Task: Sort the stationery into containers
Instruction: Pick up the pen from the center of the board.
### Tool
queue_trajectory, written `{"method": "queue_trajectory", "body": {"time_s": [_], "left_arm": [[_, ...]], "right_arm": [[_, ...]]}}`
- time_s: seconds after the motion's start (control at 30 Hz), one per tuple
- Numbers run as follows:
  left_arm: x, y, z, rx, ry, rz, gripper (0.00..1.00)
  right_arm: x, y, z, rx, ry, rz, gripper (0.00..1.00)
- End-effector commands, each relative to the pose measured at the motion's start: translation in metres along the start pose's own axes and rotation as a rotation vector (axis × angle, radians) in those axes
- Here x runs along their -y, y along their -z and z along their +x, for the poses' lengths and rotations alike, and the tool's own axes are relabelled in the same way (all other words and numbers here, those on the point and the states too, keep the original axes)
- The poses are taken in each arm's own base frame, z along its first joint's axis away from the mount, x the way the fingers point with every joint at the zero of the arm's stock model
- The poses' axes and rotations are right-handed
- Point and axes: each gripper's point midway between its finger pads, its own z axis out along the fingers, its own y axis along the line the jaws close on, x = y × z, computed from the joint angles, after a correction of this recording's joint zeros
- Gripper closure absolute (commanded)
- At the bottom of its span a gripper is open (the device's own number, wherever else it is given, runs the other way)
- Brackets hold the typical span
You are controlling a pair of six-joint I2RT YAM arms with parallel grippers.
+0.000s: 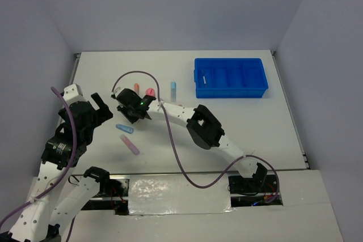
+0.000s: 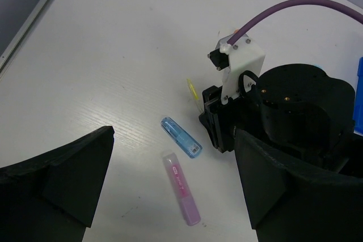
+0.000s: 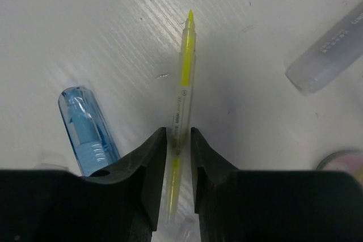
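A thin yellow stick (image 3: 184, 72) lies on the white table, and my right gripper (image 3: 178, 137) is closing on its middle, one finger on each side. In the top view that gripper (image 1: 134, 107) is low over the left half of the table. A blue highlighter (image 2: 181, 138) and a pink one (image 2: 181, 188) lie close beside my right gripper; my left gripper (image 2: 173, 157) hangs wide open and holds nothing. The blue tray (image 1: 229, 93) stands at the back right with one small pale item in its left compartment.
An orange-capped highlighter (image 1: 136, 87), a pink-capped tube (image 1: 151, 92) and a light blue highlighter (image 1: 173, 88) lie just beyond the right gripper. A grey translucent highlighter (image 3: 332, 49) lies to the right of the yellow stick. The right arm's purple cable (image 1: 136, 73) loops above the table.
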Motion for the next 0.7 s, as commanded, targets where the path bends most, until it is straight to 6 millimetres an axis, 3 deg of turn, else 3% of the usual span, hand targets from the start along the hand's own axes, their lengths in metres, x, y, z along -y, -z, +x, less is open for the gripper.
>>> {"method": "queue_trajectory", "body": {"time_s": [0.0,0.2,0.3,0.33,0.47,0.57,0.67], "left_arm": [[0.006,-0.001,-0.006,0.022,-0.001,0.027,0.01],[0.005,0.001,-0.008,0.034,0.005,0.034,0.01],[0.005,0.001,-0.008,0.036,0.008,0.035,0.01],[0.005,0.001,-0.008,0.037,0.008,0.034,0.01],[0.012,0.004,-0.009,0.039,0.004,0.082,0.01],[0.019,0.010,-0.014,0.069,0.012,0.142,0.01],[0.022,0.014,-0.017,0.094,0.020,0.180,0.01]], "right_arm": [[0.000,-0.006,-0.007,0.016,-0.005,-0.012,0.70],[-0.003,-0.007,0.010,-0.030,-0.034,-0.020,0.83],[-0.006,0.001,0.003,-0.013,-0.074,-0.033,1.00],[-0.006,0.005,-0.003,0.002,-0.086,-0.036,1.00],[-0.005,0.032,-0.046,0.115,-0.157,-0.046,1.00],[0.001,0.071,-0.094,0.243,-0.215,-0.075,1.00],[0.014,0.137,-0.146,0.390,-0.247,-0.082,1.00]]}}
